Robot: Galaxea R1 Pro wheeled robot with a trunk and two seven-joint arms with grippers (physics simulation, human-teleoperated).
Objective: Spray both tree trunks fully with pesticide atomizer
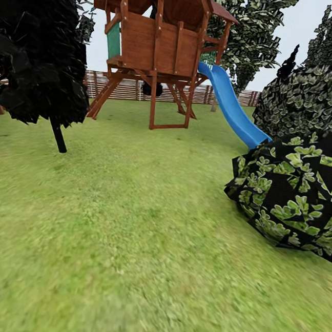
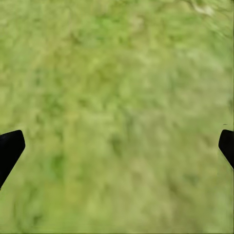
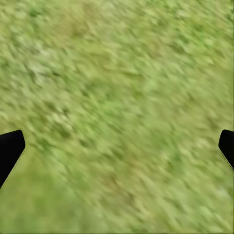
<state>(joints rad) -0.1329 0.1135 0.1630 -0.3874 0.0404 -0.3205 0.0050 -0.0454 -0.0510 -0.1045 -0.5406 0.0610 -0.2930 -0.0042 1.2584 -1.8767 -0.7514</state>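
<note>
Evidently the robot is on its way across the lawn [image 1: 127,234], with a wooden playhouse [image 1: 157,41], a blue slide [image 1: 232,109] and a leafy bush [image 1: 296,196] ahead. Both the left pincer [image 2: 117,146] and the right pincer [image 3: 117,146] gape wide and hold nothing, grass beneath them. No atomizer lies near either pincer; best drive the base on over the lawn to find the atomizer first.
</note>
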